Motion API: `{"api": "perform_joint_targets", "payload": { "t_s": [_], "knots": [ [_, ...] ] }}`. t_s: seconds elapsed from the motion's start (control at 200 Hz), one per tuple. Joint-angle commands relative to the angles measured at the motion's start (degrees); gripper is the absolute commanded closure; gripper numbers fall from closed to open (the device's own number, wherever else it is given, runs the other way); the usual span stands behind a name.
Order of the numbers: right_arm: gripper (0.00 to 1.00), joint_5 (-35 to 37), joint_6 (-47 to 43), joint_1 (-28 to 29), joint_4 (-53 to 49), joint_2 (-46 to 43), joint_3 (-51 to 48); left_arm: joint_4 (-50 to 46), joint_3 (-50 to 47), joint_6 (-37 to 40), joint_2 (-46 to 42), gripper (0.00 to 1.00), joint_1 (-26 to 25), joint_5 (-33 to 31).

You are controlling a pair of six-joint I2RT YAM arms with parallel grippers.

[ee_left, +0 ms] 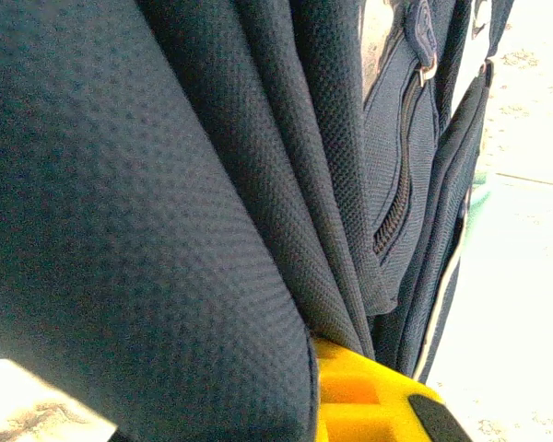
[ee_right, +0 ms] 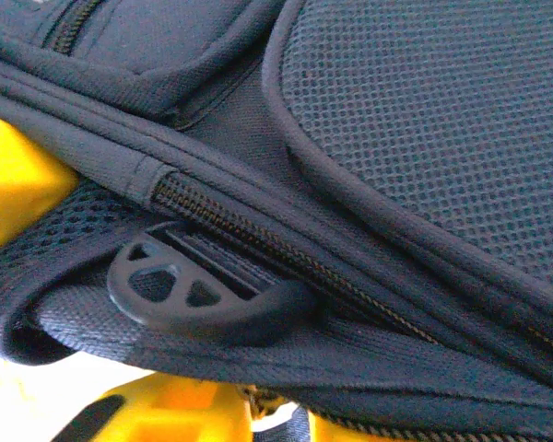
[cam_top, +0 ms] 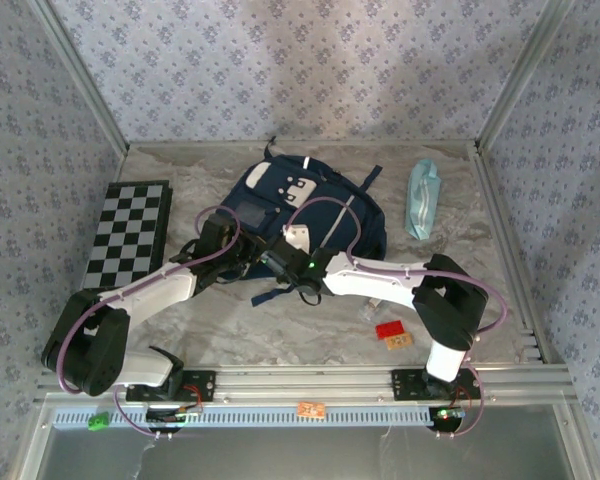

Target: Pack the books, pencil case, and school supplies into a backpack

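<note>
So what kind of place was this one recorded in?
Probably a lab test cell dressed as a room, not a real home: floral wallpaper panels set in aluminium framing, a marble-look tabletop under the backpack, and a slotted mounting rail along its near edge.

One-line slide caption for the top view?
Left arm and right arm meet at the backpack; pencil case lies right of it, checkerboard left.

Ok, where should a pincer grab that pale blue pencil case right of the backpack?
Across its narrow middle, from straight above, probably. The pencil case lies flat on the table, long axis running near to far, apart from the backpack, so both long sides are free.
</note>
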Motion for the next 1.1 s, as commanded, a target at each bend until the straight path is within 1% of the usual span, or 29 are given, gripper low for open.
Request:
{"api": "perform_joint_targets", "payload": {
  "t_s": [0.0, 0.085, 0.175, 0.225, 0.28, 0.295, 0.45, 0.495, 0.575, 0.635, 0.705, 0.745, 0.8, 0.86, 0.924, 0.974, 1.009, 1.029, 1.094],
  "knots": [
    [0.83, 6.51, -2.11, 0.31, 0.9, -0.49, 1.17, 1.18, 2.94, 0.83, -2.44, 1.0, -1.07, 2.87],
    [0.92, 7.24, -3.1, 0.8, 0.2, -0.7, 1.34, 0.55, 2.91, 1.26, -2.46, 1.0, -0.99, 2.44],
    [0.97, 9.46, -3.81, 1.45, -1.49, -1.78, 1.14, -0.83, 3.01, 2.24, -2.95, 1.0, -0.51, 1.75],
    [1.0, 9.55, -3.96, 1.61, -2.34, -2.71, 0.38, -1.75, 2.96, 2.83, -3.3, 1.0, 0.26, 1.38],
    [1.0, 8.54, -5.01, 1.7, -2.53, -4.24, -0.49, -1.91, 3.14, 3.71, -3.13, 1.0, 1.76, 1.81],
    [1.0, 8.33, -5.19, 1.81, -2.51, -4.62, -2.41, -2.08, 3.31, 3.92, -2.98, 1.0, 2.32, 2.17],
    [1.0, 4.44, -5.57, 1.6, -3.89, -11.19, -9.42, -2.28, 4.95, 6.6, -1.25, 1.0, 7.79, 5.04],
    [1.0, 2.74, -5.91, 0.91, -4.35, -13.18, -11.44, -1.66, 5.98, 8.0, 0.09, 1.0, 9.35, 7.04],
    [1.0, 2.22, -5.9, 0.01, -6.72, -16.4, -14.14, -3.16, 8.73, 10.24, 2.88, 1.0, 12.08, 10.43],
    [1.0, 2.61, -6.4, -0.62, -8.33, -18.06, -15.44, -3.2, 10.11, 12.05, 4.74, 1.0, 13.75, 11.57],
    [1.0, 1.29, -8.53, -1.6, -8.63, -18.73, -15.95, -2.97, 12.45, 14.3, 7.29, 1.0, 15.36, 13.21],
    [1.0, 0.5, -9.42, -1.88, -8.79, -18.66, -15.53, -5.03, 14.74, 16.55, 8.97, 1.0, 16.0, 13.73],
    [1.0, -2.32, -11.95, -1.73, -6.97, -18.39, -14.69, -8.3, 18.43, 20.34, 11.23, 1.0, 16.57, 13.85],
    [1.0, -5.88, -14.27, -0.49, -4.15, -17.99, -13.63, -12.31, 22.07, 24.41, 14.03, 1.0, 16.73, 12.57],
    [1.0, -11.01, -15.06, 0.26, 0.28, -16.84, -12.75, -12.82, 24.56, 26.95, 16.85, 0.94, 17.02, 13.83],
    [1.0, -14.53, -15.16, 0.33, 3.05, -15.46, -11.88, -12.93, 25.8, 27.52, 18.35, 0.89, 17.43, 15.3],
    [1.0, -15.63, -14.95, 0.27, 4.42, -14.39, -11.33, -11.95, 25.8, 27.84, 18.95, 0.82, 17.71, 16.98],
    [1.0, -15.88, -14.83, 0.32, 4.79, -13.75, -10.96, -11.21, 25.55, 27.96, 19.0, 0.77, 17.81, 17.82],
    [1.0, -15.59, -14.23, 0.2, 4.54, -12.0, -9.78, -10.62, 23.99, 28.12, 17.74, 0.62, 17.96, 18.87]
  ]
}}
